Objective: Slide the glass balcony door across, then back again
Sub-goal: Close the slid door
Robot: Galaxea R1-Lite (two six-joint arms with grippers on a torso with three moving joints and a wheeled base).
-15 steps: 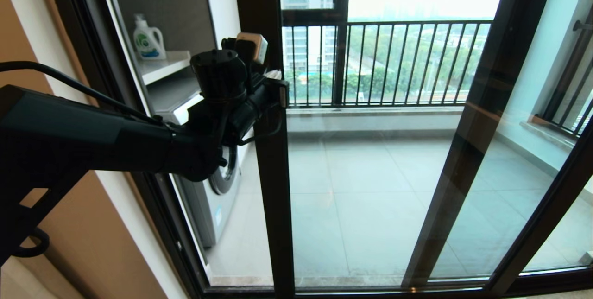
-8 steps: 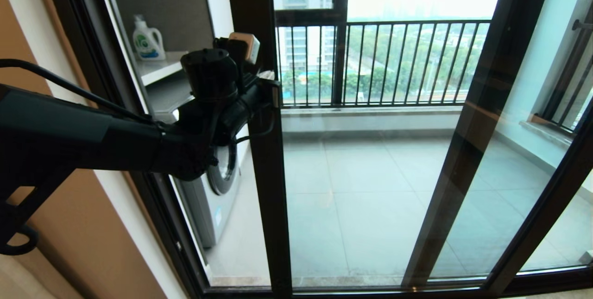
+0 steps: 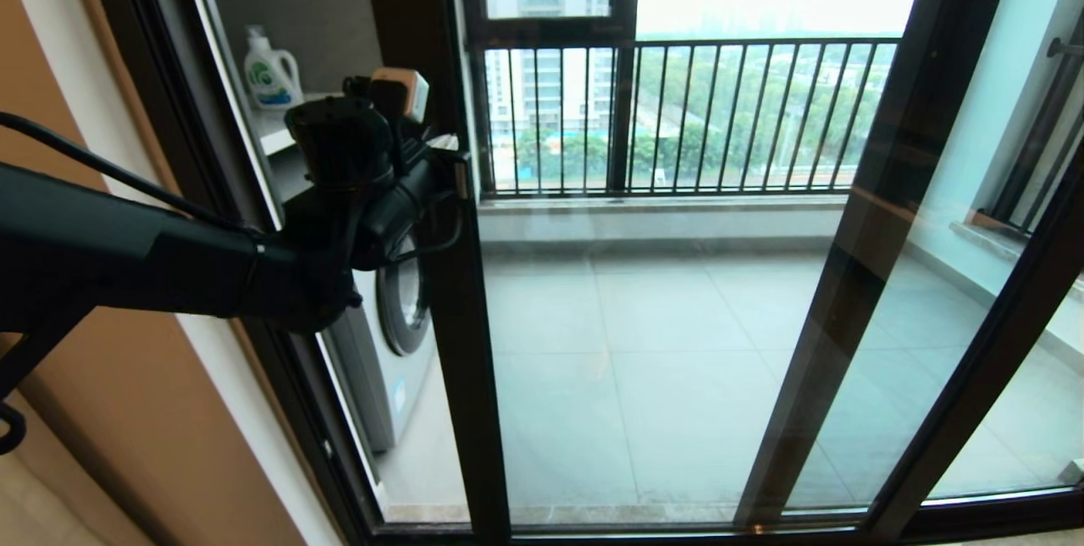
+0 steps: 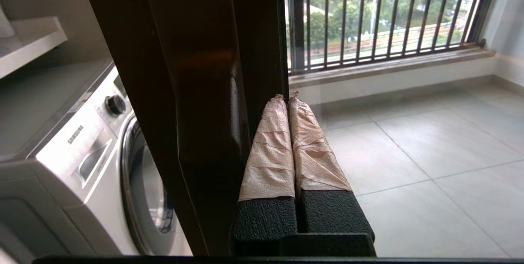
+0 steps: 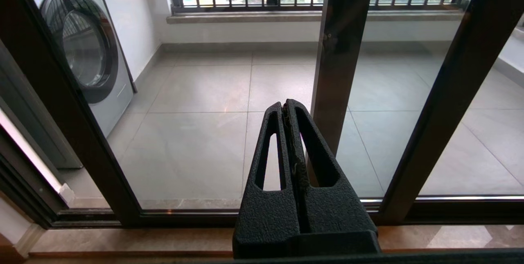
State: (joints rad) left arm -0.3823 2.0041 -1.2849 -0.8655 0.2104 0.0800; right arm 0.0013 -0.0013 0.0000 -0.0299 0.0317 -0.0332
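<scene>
This is a flat in a high-rise, at the door to its laundry balcony. At the left of the head view a front-loading washer (image 3: 398, 334) stands under a shelf (image 3: 275, 138) with a detergent bottle (image 3: 271, 72). Grey floor tiles (image 3: 644, 360) run to a black railing (image 3: 677, 114) across the upper middle, with trees and tower blocks beyond.

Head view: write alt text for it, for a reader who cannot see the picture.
The left gripper is pressed against the dark upright of the glass balcony door, its arm reaching in from the left. Behind the glass lie a tiled balcony, a washing machine, a detergent bottle on a shelf and a black railing.
</scene>
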